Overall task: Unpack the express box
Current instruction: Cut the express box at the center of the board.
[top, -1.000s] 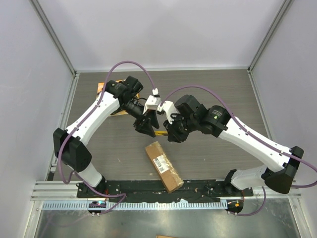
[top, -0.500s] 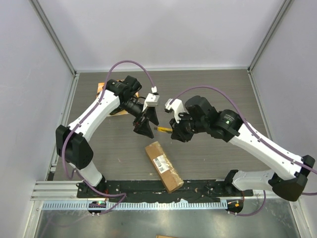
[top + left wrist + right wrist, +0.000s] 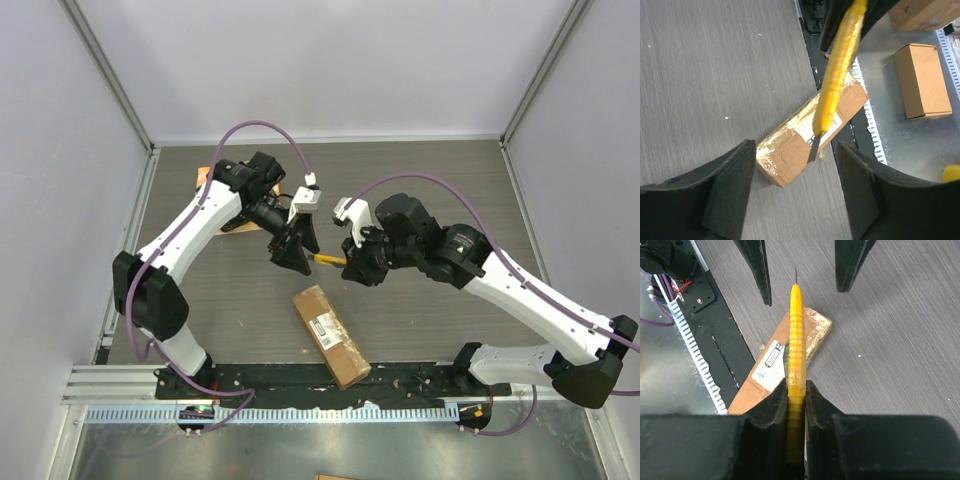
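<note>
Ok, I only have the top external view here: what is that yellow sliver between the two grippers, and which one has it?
Observer: It is a yellow utility knife. The right gripper is shut on its handle.
Operator: Is the blade out?
Observer: Yes, a short dark blade sticks out of the tip, pointing toward the left gripper.
Operator: Does the left one touch the knife?
Observer: No. Its fingers stand open on either side of the tip, with a gap on both sides.
</note>
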You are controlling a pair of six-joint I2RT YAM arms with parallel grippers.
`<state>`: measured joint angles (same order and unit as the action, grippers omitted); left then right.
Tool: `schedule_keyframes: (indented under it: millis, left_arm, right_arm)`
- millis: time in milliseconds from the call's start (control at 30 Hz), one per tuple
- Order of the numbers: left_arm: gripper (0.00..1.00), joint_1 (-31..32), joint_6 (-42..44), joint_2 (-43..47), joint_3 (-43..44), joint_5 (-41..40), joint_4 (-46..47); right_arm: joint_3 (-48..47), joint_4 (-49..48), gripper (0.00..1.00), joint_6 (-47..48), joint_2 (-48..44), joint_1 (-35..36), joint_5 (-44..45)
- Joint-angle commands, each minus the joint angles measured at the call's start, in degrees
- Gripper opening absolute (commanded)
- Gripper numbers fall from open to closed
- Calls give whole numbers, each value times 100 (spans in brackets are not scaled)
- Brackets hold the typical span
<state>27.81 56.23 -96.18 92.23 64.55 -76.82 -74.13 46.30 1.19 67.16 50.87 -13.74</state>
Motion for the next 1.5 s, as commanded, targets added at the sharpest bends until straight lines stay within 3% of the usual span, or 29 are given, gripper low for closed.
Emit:
schedule_keyframes:
  millis: [0, 167, 200, 300, 500, 567, 600, 667, 867, 1067, 1333, 1467]
  left_arm:
    - [60, 206, 64, 319, -29, 49, -1846]
    - [33, 260, 29, 293, -55, 31, -1846]
    - [17, 277, 20, 276, -56, 5, -1854]
    - [0, 295, 2, 258, -56, 4, -1855]
    - [0, 312, 29, 258, -99, 75, -1846]
    - [0, 312, -6, 171, -82, 110, -1846]
    - [0, 312, -41, 100, -38, 145, -1846]
    - [0, 312, -155, -171, 49, 354, -1846]
    - [0, 112, -270, -673, 568, 988, -1837]
    - [0, -512, -437, -1086, 1236, 1744, -1837]
    - [0, -1217, -727, -1307, 1535, 2851, -1846]
    - [0, -1252, -981, -1202, 1623, 3098, -1688]
  right_arm:
    - [-120, -289, 1, 48, 8, -156, -217]
    - [-93, -306, 1, 101, 52, -279, -340]
    - [-93, -306, 1, 109, 43, -297, -366]
    - [-67, -297, 1, 118, 52, -350, -419]
    - [12, -411, 1, 145, 113, -385, -411]
    - [47, -543, 5, 109, 70, -403, -201]
    - [65, -717, 15, 75, -9, -411, -139]
    - [39, -920, 26, 39, -88, -438, 89]
    - [-303, -1326, 42, 39, -282, -701, 608]
    - [-629, -1528, 73, -101, -660, -1000, 1136]
    - [-43, -2063, 81, -698, -1064, -1044, 910]
    - [802, -3377, 82, -1401, -1187, -1053, 330]
